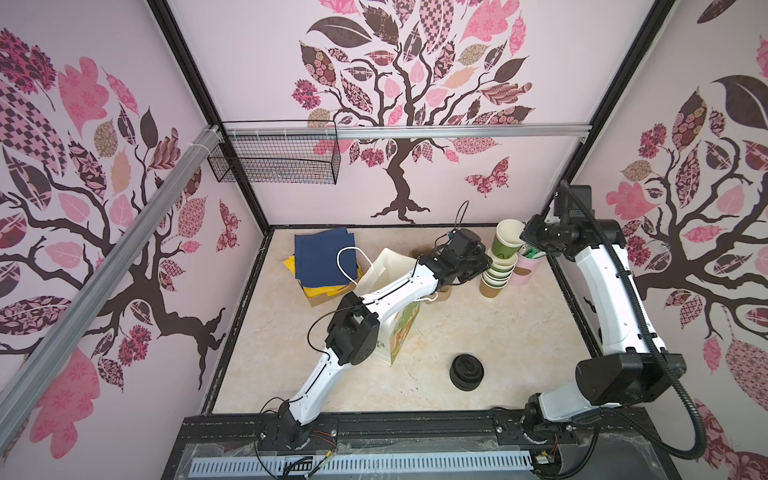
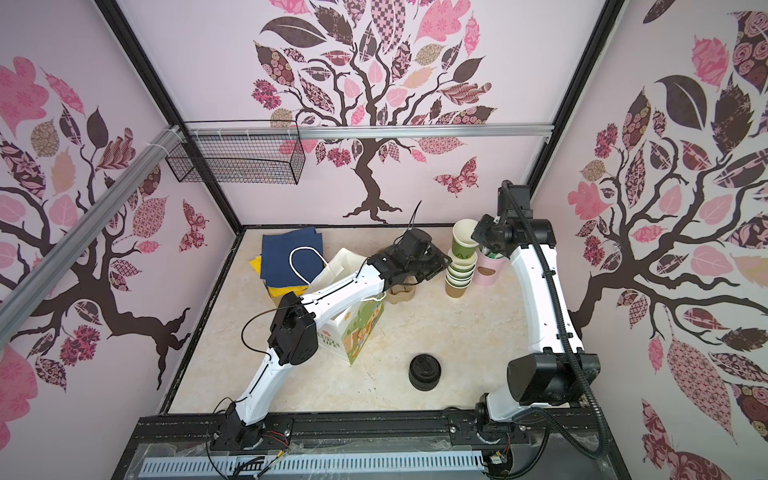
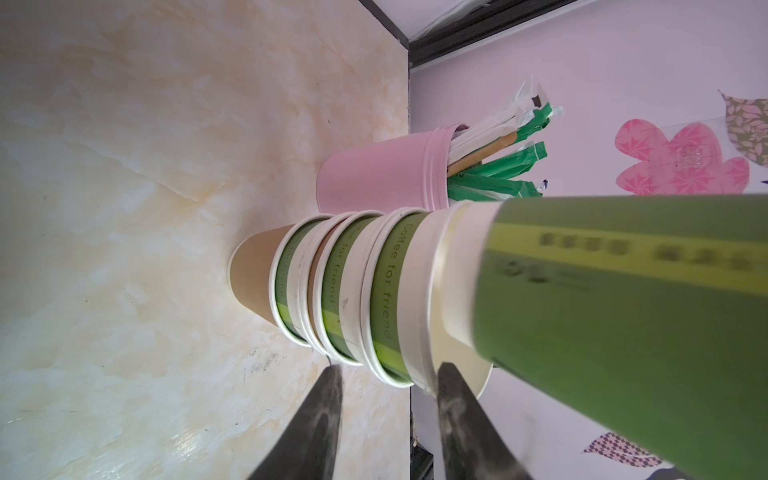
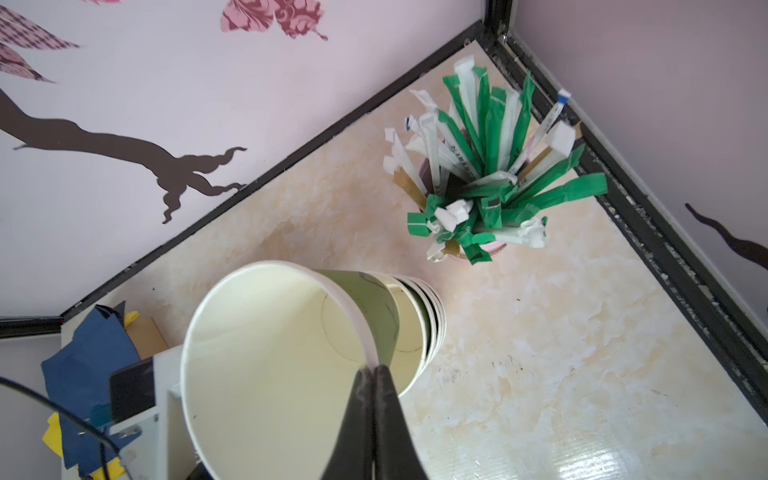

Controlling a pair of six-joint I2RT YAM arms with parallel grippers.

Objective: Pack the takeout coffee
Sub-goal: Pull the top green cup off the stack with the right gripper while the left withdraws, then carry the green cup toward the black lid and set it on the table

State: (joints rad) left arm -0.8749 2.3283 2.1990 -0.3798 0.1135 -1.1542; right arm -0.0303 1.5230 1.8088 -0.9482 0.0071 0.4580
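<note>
Right pincer [image 4: 371,369] clamps shut on the rim of the olive-green cup [image 4: 266,365], whose base sits in the cup stack [image 3: 345,286] below. Left pincer [image 3: 386,372] is part-open, tips at the stack's edge, bare tabletop [image 3: 124,208] beside it.

Colours here are a lot lol. Tabletop [image 1: 498,340] is cream marble with beige veins. Walls [image 1: 257,83] are pale pink with a dark brown tree and pink patterned leaves. Napkins [image 1: 324,253] are navy over yellow. The bag [image 2: 361,328] is white with a green-and-orange cartoon print. Stacked cups [image 3: 332,286] are brown and green banded with white rims; the top cup [image 3: 623,311] is olive with a lime stripe and cream inside. There's a pink cup [image 3: 374,178] of green and white sachets [image 4: 490,174], plus black lids [image 1: 466,371] and dark grey fingers [image 3: 316,428].
</note>
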